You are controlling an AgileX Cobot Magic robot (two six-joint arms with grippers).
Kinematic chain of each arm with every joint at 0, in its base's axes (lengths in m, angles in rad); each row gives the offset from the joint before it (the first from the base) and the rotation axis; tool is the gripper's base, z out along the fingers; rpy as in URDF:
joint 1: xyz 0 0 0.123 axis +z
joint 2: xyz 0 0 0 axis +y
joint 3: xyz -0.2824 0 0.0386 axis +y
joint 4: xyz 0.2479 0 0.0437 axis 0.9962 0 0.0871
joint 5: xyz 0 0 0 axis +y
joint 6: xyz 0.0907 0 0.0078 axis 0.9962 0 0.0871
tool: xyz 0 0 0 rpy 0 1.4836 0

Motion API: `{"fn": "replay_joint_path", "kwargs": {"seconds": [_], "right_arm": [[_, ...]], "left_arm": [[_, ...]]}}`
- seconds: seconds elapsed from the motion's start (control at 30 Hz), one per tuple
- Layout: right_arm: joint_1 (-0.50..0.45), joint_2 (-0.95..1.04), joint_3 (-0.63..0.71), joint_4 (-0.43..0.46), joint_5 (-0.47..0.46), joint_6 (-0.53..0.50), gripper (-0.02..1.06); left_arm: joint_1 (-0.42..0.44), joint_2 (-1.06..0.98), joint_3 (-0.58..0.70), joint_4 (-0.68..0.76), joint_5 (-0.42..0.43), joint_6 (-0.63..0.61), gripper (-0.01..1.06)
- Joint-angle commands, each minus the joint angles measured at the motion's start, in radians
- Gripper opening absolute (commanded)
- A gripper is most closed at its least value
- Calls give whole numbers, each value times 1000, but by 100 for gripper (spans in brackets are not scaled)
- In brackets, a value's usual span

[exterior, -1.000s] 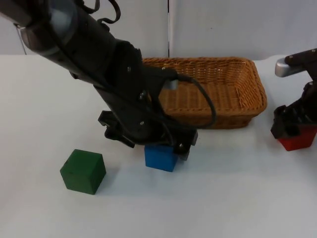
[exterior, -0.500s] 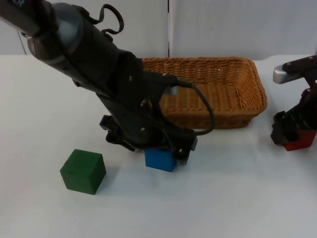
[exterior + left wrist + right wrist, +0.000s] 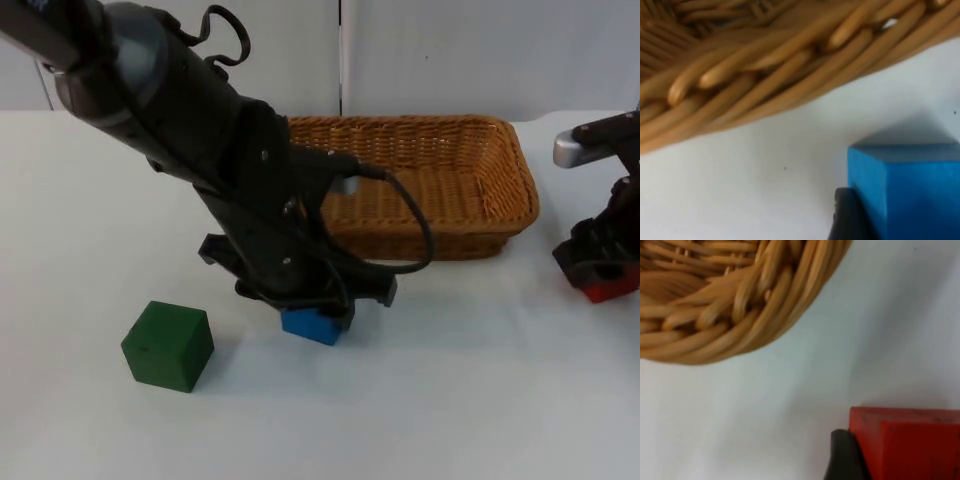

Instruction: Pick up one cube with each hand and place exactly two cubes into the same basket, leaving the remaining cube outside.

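Top view, I see the basket (image 3: pixel 430 185) at upper centre. Left gripper (image 3: pixel 318 305) at mid-frame, clamped on blue cube (image 3: pixel 312 326). Right gripper (image 3: pixel 600 268) at right edge, clamped on red cube (image 3: pixel 612 291). Green cube (image 3: pixel 168 345) at lower left, on the table (image 3: pixel 480 400).

White table (image 3: pixel 480 400), wicker basket (image 3: pixel 440 180), green cube (image 3: pixel 168 345) (alone), blue cube (image 3: pixel 310 325), red cube (image 3: pixel 610 290)
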State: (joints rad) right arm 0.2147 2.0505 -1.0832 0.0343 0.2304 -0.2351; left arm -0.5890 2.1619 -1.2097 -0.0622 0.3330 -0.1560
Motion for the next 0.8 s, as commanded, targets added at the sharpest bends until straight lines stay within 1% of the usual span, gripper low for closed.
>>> {"fn": "replay_joint_path", "kwargs": {"seconds": [0.0,0.07,0.1,0.13,0.2,0.3,0.33,0.43,0.63,0.7,0.77], "right_arm": [[6,-34,-3,-6,13,-7,0],[6,-61,-3,-6,39,-7,0],[6,-84,-3,-6,66,-18,0],[6,-84,-3,-6,66,-18,0],[6,-104,-3,-9,100,-20,0],[6,-147,-3,-34,167,-22,0],[6,-147,-3,-34,167,-22,0],[6,-213,-3,-34,225,-24,0],[6,-337,-3,-34,265,-24,0],[6,-364,-3,-34,273,-24,0],[6,-425,-3,-34,302,-24,0]], "left_arm": [[-6,0,-2,-18,42,-11,0],[-6,-5,-2,-32,57,-13,0],[-6,-14,-2,-32,79,-13,0],[-6,-14,-2,-32,79,-13,0],[-6,-26,-2,-32,99,-13,0],[-6,-66,-2,-32,135,-13,0],[-6,-66,-2,-32,135,-13,0],[-6,-126,-2,-32,161,-13,0],[-6,-235,-2,-32,209,-5,0],[-6,-259,-2,-32,213,-5,0],[-6,-306,-2,-32,229,-5,0]]}}
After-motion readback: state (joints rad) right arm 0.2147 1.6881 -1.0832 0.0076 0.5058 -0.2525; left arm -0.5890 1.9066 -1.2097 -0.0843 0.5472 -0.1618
